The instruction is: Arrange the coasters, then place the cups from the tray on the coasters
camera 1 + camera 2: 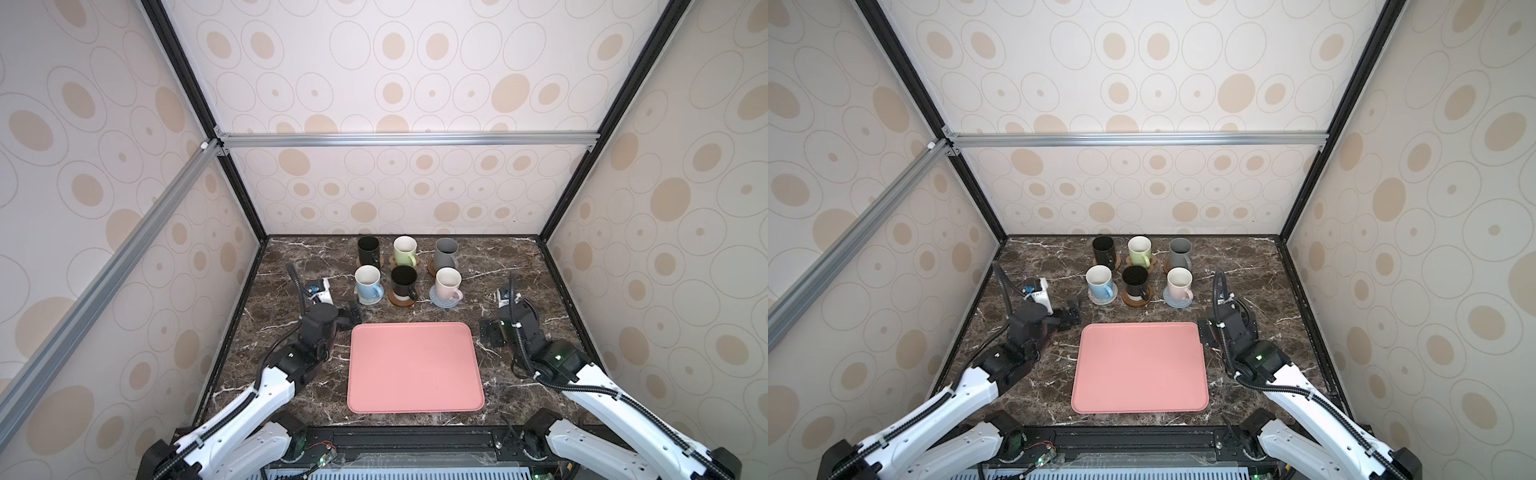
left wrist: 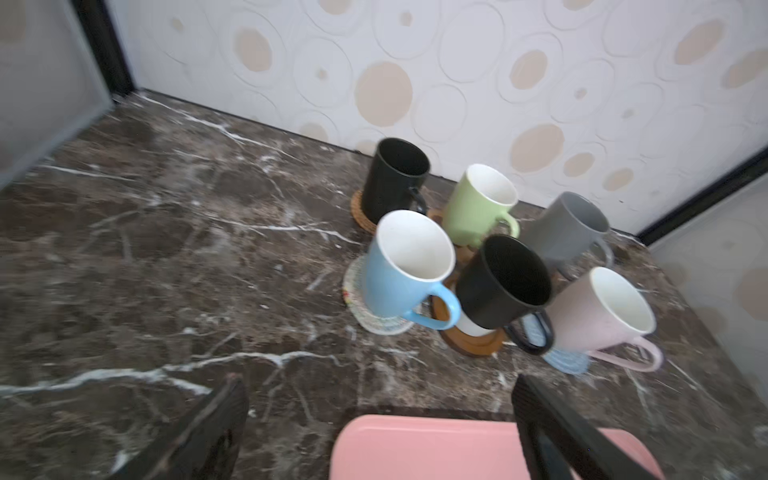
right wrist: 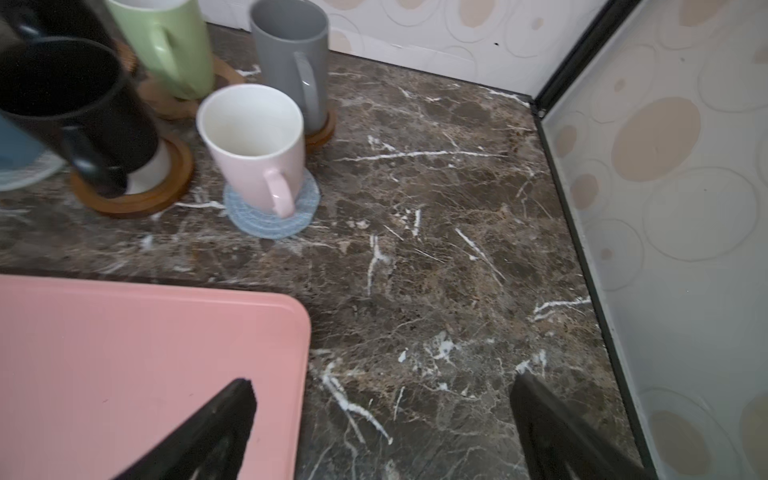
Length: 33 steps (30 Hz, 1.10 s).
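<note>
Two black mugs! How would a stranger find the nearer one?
Look past the pink tray to the nearer row. The black mug stands in its middle, between the light blue mug and the pink mug; unlike them, it is black inside too.

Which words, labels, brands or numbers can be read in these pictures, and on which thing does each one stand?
No text can be read.
pink tray: plain, no print.
cups: no print on the sides that show.
white box on the left arm: a small blue mark, too small to read.
</note>
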Each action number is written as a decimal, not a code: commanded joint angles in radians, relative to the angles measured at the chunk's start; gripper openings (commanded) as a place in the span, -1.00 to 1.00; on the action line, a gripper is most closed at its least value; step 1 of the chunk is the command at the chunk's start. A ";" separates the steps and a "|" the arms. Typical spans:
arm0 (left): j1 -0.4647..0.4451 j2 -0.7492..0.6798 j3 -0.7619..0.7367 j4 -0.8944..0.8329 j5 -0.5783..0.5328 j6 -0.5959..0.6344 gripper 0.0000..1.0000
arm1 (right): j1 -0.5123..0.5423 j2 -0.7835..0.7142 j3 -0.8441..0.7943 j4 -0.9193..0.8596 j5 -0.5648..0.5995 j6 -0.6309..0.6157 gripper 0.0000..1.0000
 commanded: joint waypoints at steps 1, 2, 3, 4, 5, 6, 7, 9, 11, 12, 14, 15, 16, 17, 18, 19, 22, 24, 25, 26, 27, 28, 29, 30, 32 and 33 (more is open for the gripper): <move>0.059 -0.082 -0.184 0.307 -0.165 0.270 1.00 | -0.082 0.050 -0.079 0.253 0.115 -0.022 0.99; 0.083 -0.101 -0.251 0.405 -0.165 0.320 1.00 | -0.113 0.079 -0.102 0.304 0.116 -0.030 0.99; 0.112 -0.111 -0.306 0.483 -0.177 0.338 1.00 | -0.141 0.108 -0.131 0.372 0.116 -0.048 0.99; 0.143 -0.110 -0.333 0.527 -0.186 0.338 1.00 | -0.160 0.133 -0.161 0.446 0.116 -0.067 0.99; 0.186 -0.102 -0.354 0.556 -0.204 0.316 1.00 | -0.180 0.166 -0.196 0.553 0.110 -0.102 0.99; 0.231 -0.091 -0.351 0.552 -0.189 0.300 1.00 | -0.194 0.199 -0.219 0.631 0.107 -0.131 0.99; 0.268 -0.068 -0.360 0.598 -0.152 0.319 1.00 | -0.212 0.235 -0.240 0.709 0.100 -0.148 0.99; 0.320 0.014 -0.389 0.711 -0.086 0.381 1.00 | -0.254 0.310 -0.273 0.825 0.067 -0.143 0.99; 0.370 0.136 -0.413 0.776 -0.052 0.379 1.00 | -0.320 0.390 -0.275 0.903 0.049 -0.113 0.99; 0.403 0.185 -0.392 0.781 -0.046 0.361 1.00 | -0.339 0.400 -0.241 0.847 0.040 -0.077 0.99; 0.445 0.259 -0.351 0.780 0.057 0.363 1.00 | -0.386 0.443 -0.271 1.012 0.005 -0.083 0.99; 0.458 0.295 -0.346 0.829 0.107 0.372 1.00 | -0.411 0.459 -0.279 1.062 -0.024 -0.076 0.99; 0.467 0.329 -0.347 0.889 0.138 0.377 1.00 | -0.433 0.473 -0.274 1.078 -0.052 -0.074 0.99; 0.482 0.366 -0.344 0.943 0.160 0.372 1.00 | -0.452 0.488 -0.250 1.041 -0.069 -0.061 0.99; 0.499 0.404 -0.337 0.986 0.183 0.364 1.00 | -0.466 0.495 -0.228 1.004 -0.100 -0.058 0.99; 0.511 0.434 -0.322 0.994 0.194 0.359 1.00 | -0.471 0.499 -0.221 0.996 -0.131 -0.067 0.99; 0.532 0.536 -0.256 1.036 0.271 0.381 1.00 | -0.484 0.553 -0.292 1.221 -0.190 -0.120 0.97; 0.536 0.632 -0.260 1.139 0.329 0.425 1.00 | -0.498 0.608 -0.322 1.334 -0.244 -0.149 0.97; 0.538 0.712 -0.288 1.264 0.334 0.420 1.00 | -0.499 0.565 -0.284 1.183 -0.272 -0.126 0.97; 0.541 0.778 -0.312 1.434 0.346 0.431 1.00 | -0.504 0.602 -0.285 1.269 -0.275 -0.143 0.97; 0.542 0.720 -0.282 1.280 0.351 0.429 1.00 | -0.503 0.646 -0.291 1.327 -0.311 -0.173 0.97; 0.542 0.711 -0.261 1.218 0.349 0.428 1.00 | -0.500 0.663 -0.278 1.297 -0.360 -0.192 0.99; 0.542 0.757 -0.263 1.302 0.370 0.436 1.00 | -0.498 0.691 -0.269 1.322 -0.349 -0.196 0.97; 0.540 0.732 -0.242 1.223 0.387 0.446 1.00 | -0.492 0.698 -0.271 1.338 -0.343 -0.201 0.97; 0.538 0.751 -0.248 1.265 0.387 0.447 1.00 | -0.492 0.678 -0.254 1.263 -0.340 -0.192 0.97; 0.539 0.737 -0.238 1.223 0.385 0.449 1.00 | -0.493 0.671 -0.250 1.252 -0.343 -0.190 0.97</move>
